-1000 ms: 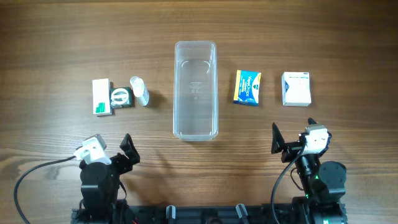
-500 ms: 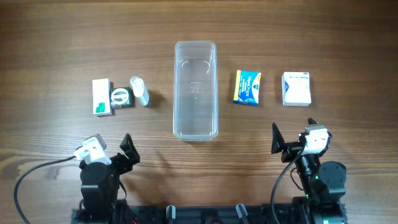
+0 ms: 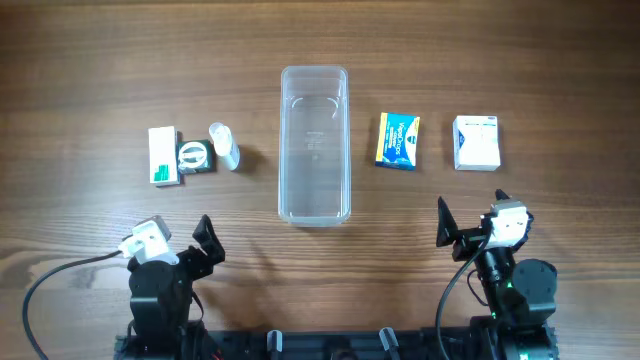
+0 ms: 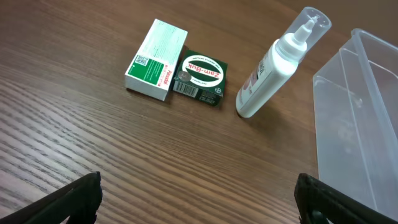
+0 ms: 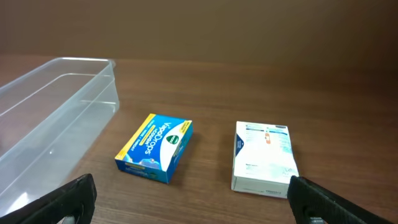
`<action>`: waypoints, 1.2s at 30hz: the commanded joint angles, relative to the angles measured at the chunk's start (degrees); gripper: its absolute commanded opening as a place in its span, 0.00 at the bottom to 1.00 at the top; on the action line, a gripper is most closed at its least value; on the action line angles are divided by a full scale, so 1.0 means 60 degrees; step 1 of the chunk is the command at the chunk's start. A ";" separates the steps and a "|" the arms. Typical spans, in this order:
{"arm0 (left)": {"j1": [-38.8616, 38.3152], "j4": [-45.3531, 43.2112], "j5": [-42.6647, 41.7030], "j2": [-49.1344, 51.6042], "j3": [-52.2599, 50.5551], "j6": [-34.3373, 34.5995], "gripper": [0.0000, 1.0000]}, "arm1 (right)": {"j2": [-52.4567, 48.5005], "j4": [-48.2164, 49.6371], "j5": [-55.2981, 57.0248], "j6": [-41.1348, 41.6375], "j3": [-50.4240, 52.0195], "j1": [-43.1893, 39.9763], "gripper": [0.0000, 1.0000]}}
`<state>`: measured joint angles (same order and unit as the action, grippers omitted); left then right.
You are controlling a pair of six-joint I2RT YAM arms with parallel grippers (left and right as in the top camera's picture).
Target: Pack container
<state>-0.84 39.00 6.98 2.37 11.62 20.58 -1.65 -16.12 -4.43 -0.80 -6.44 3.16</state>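
The container [image 3: 315, 145] is a long clear plastic tub in the middle of the table, empty; it also shows in the left wrist view [image 4: 364, 124] and the right wrist view [image 5: 50, 118]. Left of it lie a green and white box [image 3: 163, 156], a green Zam-Buk tin box [image 3: 194, 156] and a white bottle [image 3: 224, 146]. Right of it lie a blue and yellow box [image 3: 398, 140] and a white box [image 3: 476, 143]. My left gripper [image 3: 205, 243] is open and empty near the front edge. My right gripper [image 3: 468, 222] is open and empty near the front edge.
The wooden table [image 3: 90, 70] carries only these items. A black cable [image 3: 50, 285] loops at the front left beside the left arm base.
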 commanded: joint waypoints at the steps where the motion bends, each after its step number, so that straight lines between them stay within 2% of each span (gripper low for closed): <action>1: -0.0069 -0.0025 0.0022 0.0040 -0.0025 -0.0113 1.00 | -0.0066 0.0331 0.0164 -0.0087 0.0018 -0.0022 1.00; 9: -0.0069 -0.0025 0.0022 0.0040 -0.0025 -0.0113 1.00 | -0.0084 0.0499 0.0823 0.0739 -0.0386 -0.0022 1.00; 13: -0.0069 -0.0025 0.0022 0.0040 -0.0025 -0.0113 1.00 | -0.0758 0.0004 0.1038 0.0776 -0.1319 -0.0022 1.00; 20: -0.0069 -0.0025 0.0022 0.0040 -0.0025 -0.0117 1.00 | -0.4965 -0.1770 0.2098 0.1763 -0.5016 -0.0022 1.00; 25: -0.0069 -0.0025 0.0022 0.0044 -0.0025 -0.0113 1.00 | -0.8018 -0.3628 0.2779 0.2692 -0.7839 -0.0022 1.00; 28: -0.0069 -0.0025 0.0022 0.0044 -0.0025 -0.0113 1.00 | -0.9358 -0.4481 0.3162 0.2918 -0.9169 -0.0025 0.99; 32: -0.0069 -0.0025 0.0022 0.0044 -0.0025 -0.0113 1.00 | -1.1085 -0.5151 0.3308 0.2353 -1.1009 -0.0040 1.00; 34: -0.0069 -0.0025 0.0022 0.0044 -0.0025 -0.0113 1.00 | -1.1424 -0.4794 0.3413 0.1282 -1.1136 -0.0040 1.00; 36: -0.0069 -0.0025 0.0022 0.0044 -0.0025 -0.0113 1.00 | -1.1708 -0.4452 0.3595 0.1129 -1.1103 -0.0040 1.00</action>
<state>-0.84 39.03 6.98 2.70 11.60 20.58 -69.69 -44.25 14.24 10.68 -71.70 3.16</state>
